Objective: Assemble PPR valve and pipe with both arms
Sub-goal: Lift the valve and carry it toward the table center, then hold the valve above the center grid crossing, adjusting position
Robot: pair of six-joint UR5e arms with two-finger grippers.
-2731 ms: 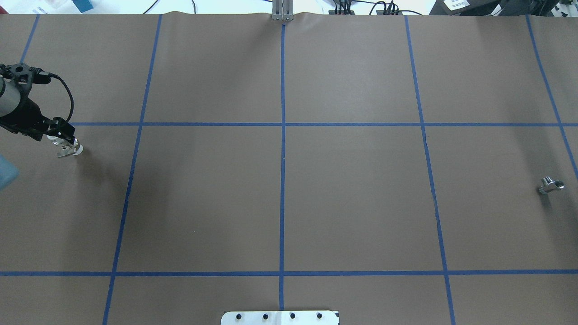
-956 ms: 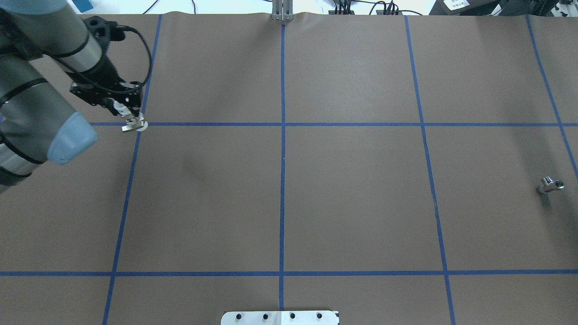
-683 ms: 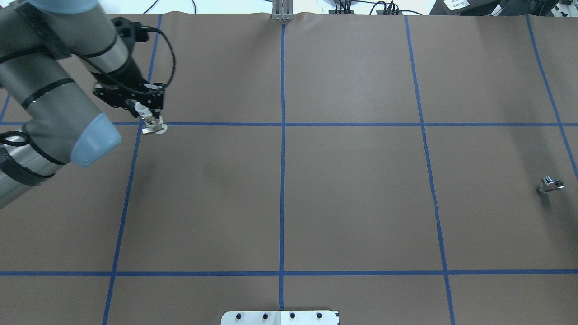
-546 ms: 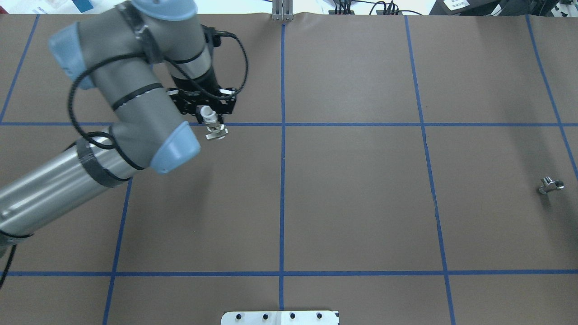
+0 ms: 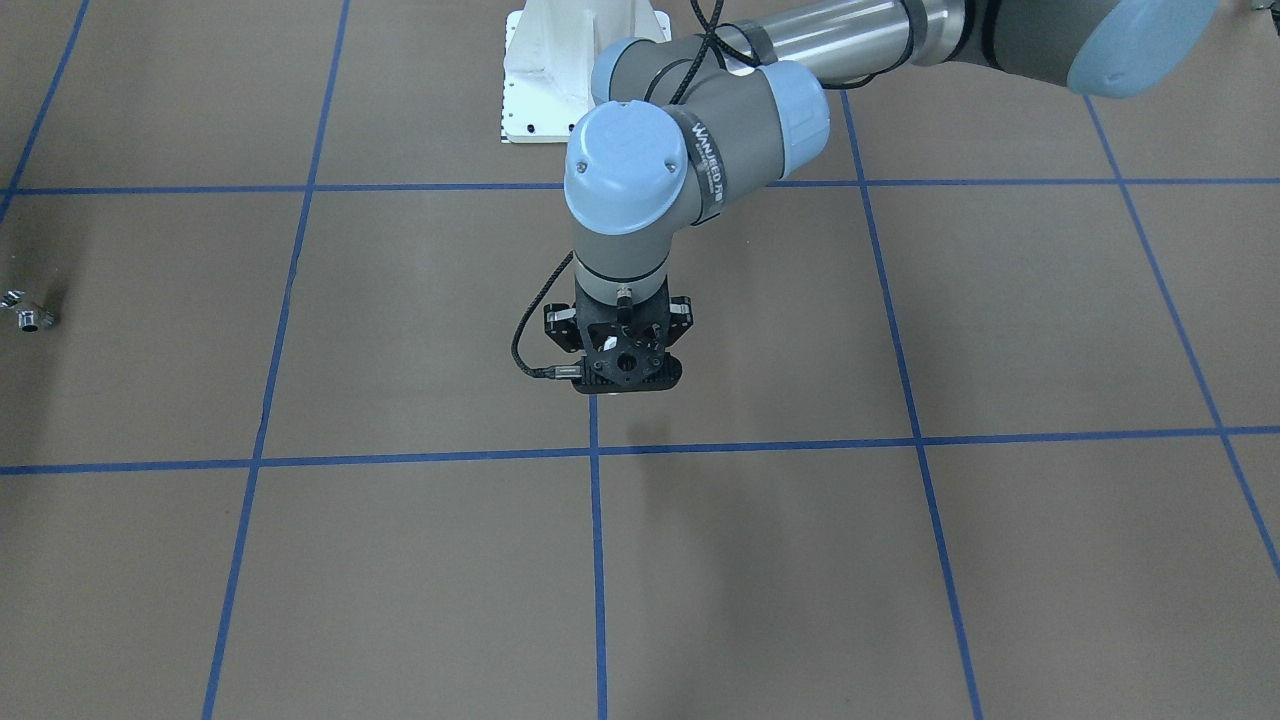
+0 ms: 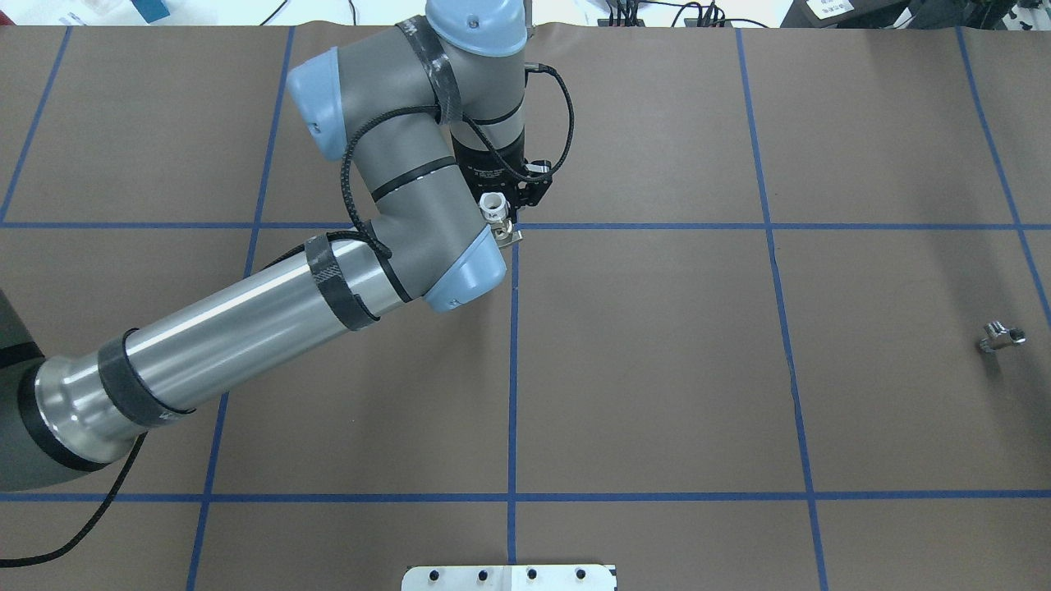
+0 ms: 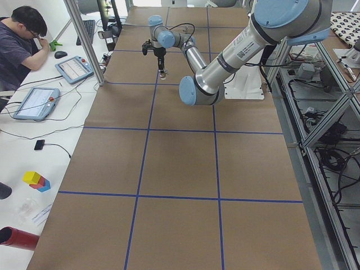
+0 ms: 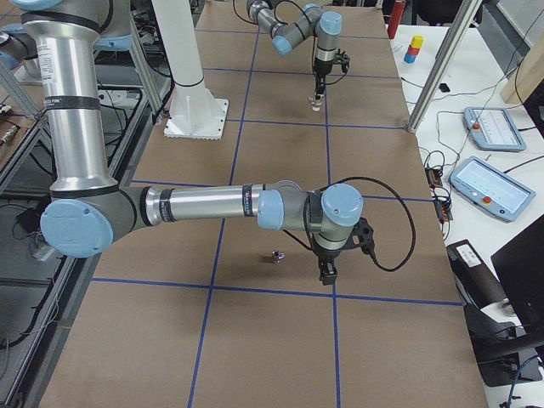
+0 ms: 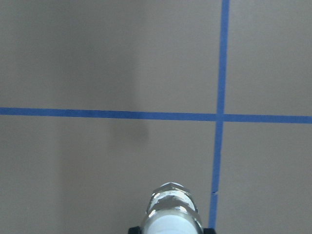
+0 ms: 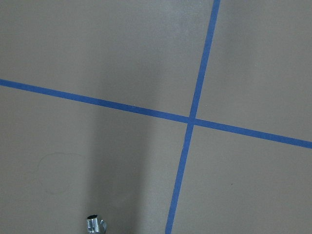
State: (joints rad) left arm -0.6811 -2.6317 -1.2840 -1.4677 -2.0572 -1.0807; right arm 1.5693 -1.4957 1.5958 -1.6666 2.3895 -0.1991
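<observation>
**Inspector:** What lies nearest on the worktop [image 6: 657, 394]?

**Assessor:** The pipe [image 6: 1002, 336]. In the overhead view it rests on its side at 3 o'clock from the worktop's centre, close to the right-hand edge.

**Inspector:** And the right tool?

**Assessor:** The right tool [image 8: 327, 274] hangs near the pipe but apart from it, at about 4 o'clock from it in the right-side view. Only that view shows it, so the assessor cannot tell how wide it stands. Its wrist camera catches the pipe at 7 o'clock, on the bottom edge.

**Inspector:** Farther out?

**Assessor:** The left tool [image 6: 502, 220] points straight down at 12 o'clock from centre, over a crossing of the blue tape lines [image 6: 512, 369]. It is closed on the PPR valve [image 6: 493, 203]. The valve is held upright above the worktop, its white open end uppermost and its metal part below the fingers. The left wrist camera shows the valve's lower end at 6 o'clock, with the tape crossing beyond it.
</observation>
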